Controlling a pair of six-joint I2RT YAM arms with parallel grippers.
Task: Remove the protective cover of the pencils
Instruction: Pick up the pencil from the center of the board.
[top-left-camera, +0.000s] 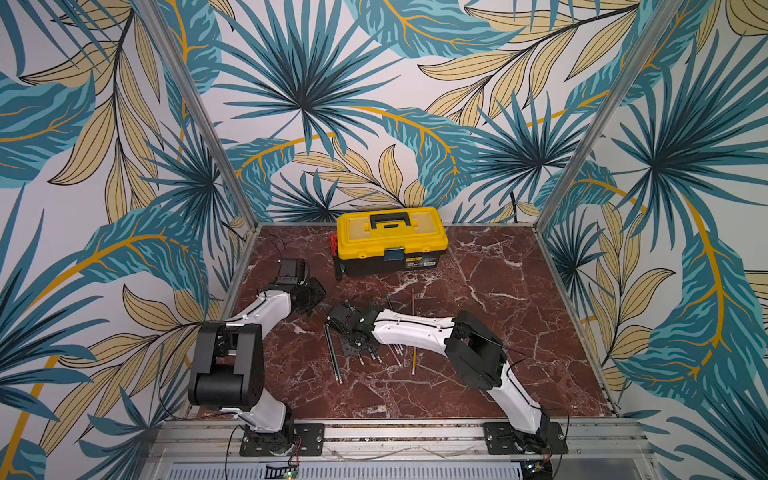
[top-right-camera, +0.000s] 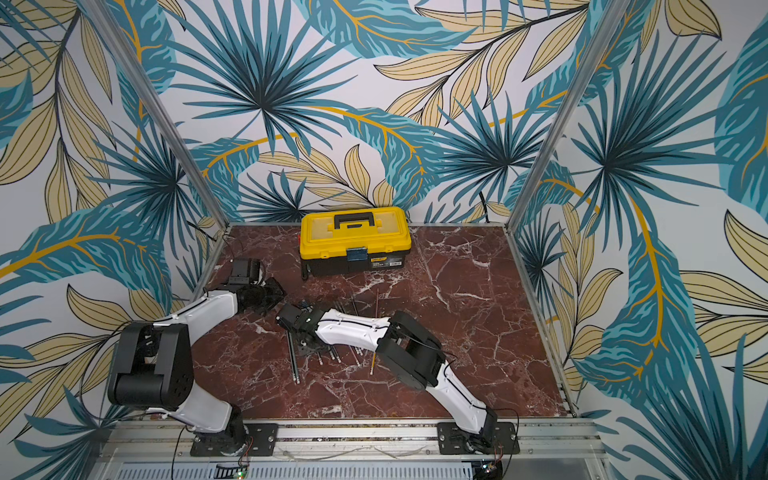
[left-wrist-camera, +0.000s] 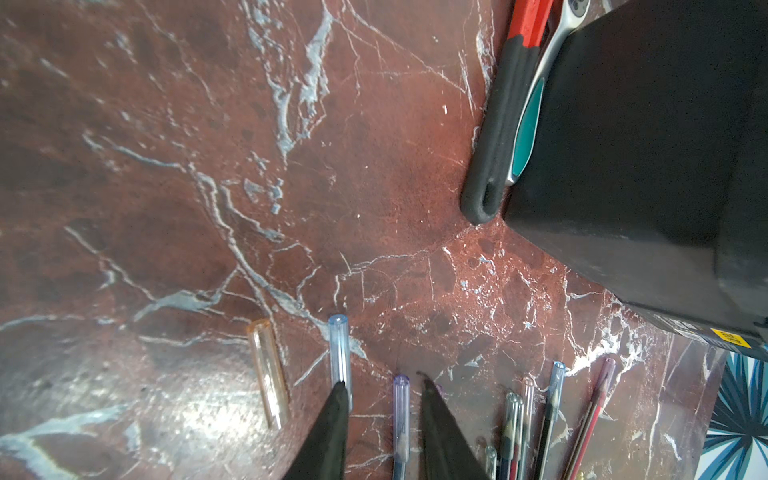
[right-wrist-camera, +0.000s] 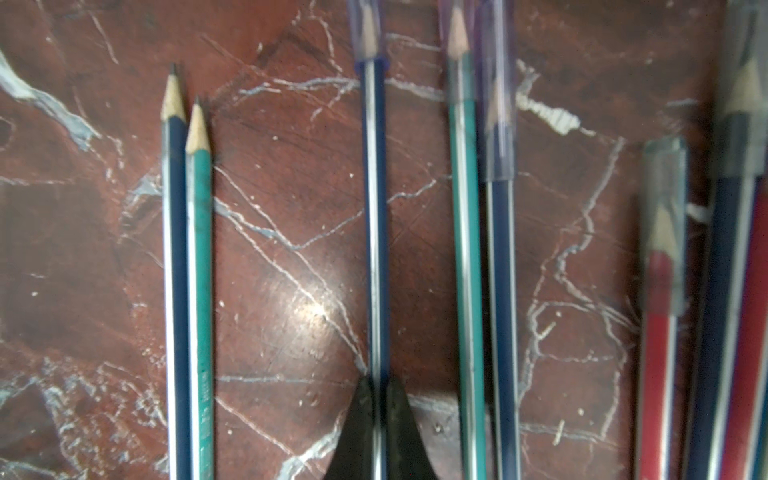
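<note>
Right fingers (right-wrist-camera: 359, 432) tight on blue pencil (right-wrist-camera: 374, 228) (left fingers (left-wrist-camera: 328, 432) apart, astride a cap (left-wrist-camera: 401, 395))

Even light — marble (right-wrist-camera: 316, 307) glare, blurred right wrist view.

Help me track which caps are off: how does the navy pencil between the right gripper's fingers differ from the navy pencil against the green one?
The gripped navy pencil wears a translucent cap over its tip; the bare navy pencil shows its sharpened point. The right gripper is shut on the gripped one; the bare one lies free, against the green pencil. Both are navy with a pale stripe and lie nearly parallel.
</note>
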